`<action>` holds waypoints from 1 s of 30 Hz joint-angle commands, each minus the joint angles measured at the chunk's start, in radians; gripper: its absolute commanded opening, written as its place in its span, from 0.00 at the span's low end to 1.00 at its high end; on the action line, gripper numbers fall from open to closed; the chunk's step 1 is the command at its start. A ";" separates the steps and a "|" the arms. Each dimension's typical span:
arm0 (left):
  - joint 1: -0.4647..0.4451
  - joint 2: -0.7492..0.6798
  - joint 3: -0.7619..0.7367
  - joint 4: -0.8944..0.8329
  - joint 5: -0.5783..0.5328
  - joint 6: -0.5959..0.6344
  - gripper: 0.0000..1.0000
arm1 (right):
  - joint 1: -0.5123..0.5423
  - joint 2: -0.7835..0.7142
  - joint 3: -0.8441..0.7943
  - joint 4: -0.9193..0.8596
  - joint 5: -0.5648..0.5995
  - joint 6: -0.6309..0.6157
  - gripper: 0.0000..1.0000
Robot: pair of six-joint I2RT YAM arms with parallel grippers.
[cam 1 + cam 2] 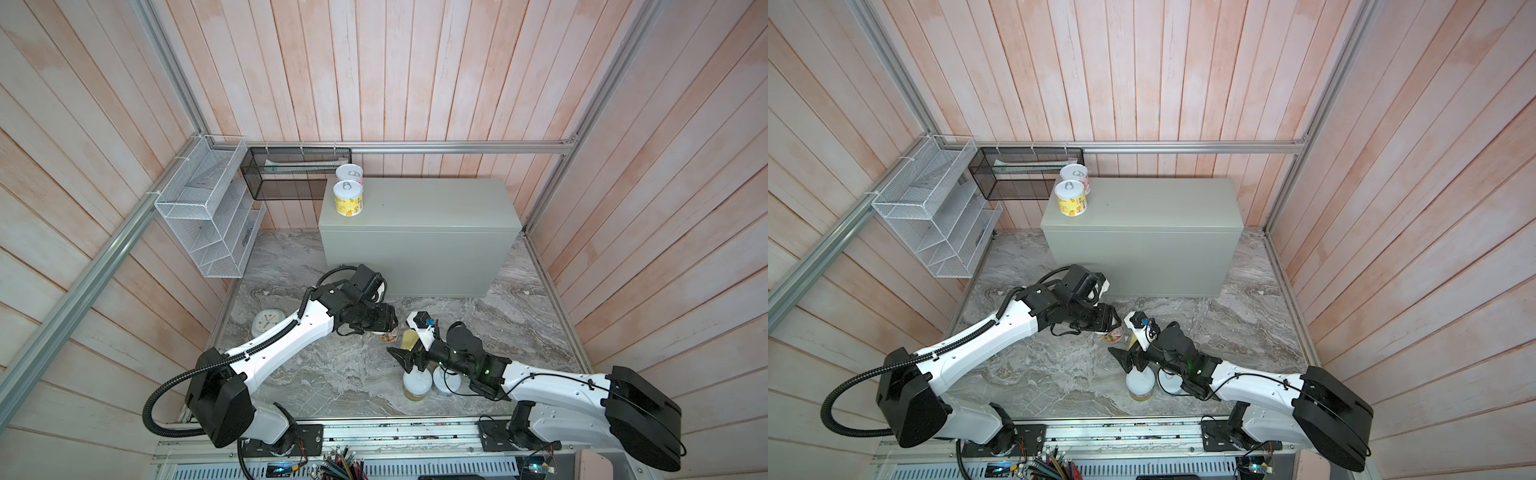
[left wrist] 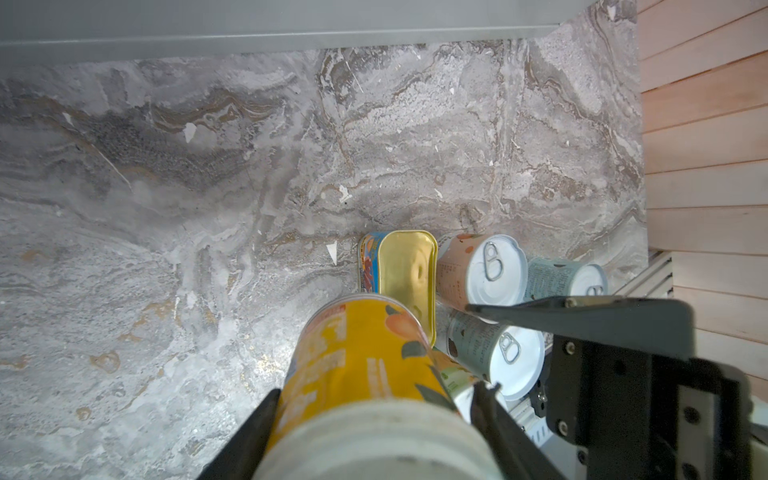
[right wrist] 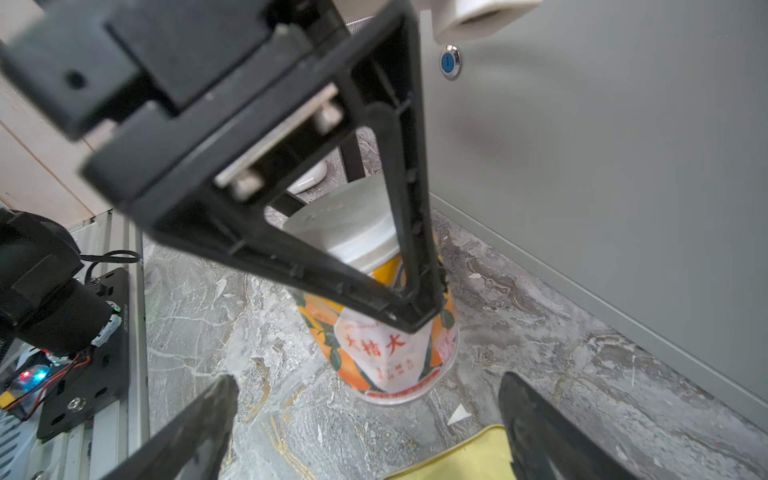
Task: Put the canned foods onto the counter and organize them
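Observation:
My left gripper (image 2: 376, 390) is shut on an orange-labelled can (image 2: 361, 353) with a white lid, low over the marble in front of the counter (image 1: 415, 208). The can also shows from the right wrist (image 3: 390, 353), its base above the marble. Just right of it, my right gripper (image 3: 368, 386) stands open over the gold tin (image 2: 405, 274), holding nothing. Four cans stand by the tin: a pink one (image 2: 478, 270), two pale blue ones (image 2: 569, 278) (image 2: 498, 349) and a yellow-green one. On the counter's far left corner stand a yellow can (image 1: 348, 198) and a pink can (image 1: 350, 174).
A round white clock (image 1: 268, 322) lies on the marble under my left arm. A white wire rack (image 1: 208, 216) and a black mesh basket (image 1: 291, 174) hang on the walls to the left. Wooden walls close in both sides.

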 commanded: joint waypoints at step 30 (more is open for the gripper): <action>-0.014 -0.047 0.028 -0.026 0.100 0.038 0.45 | 0.020 0.157 0.123 0.094 0.045 -0.033 0.82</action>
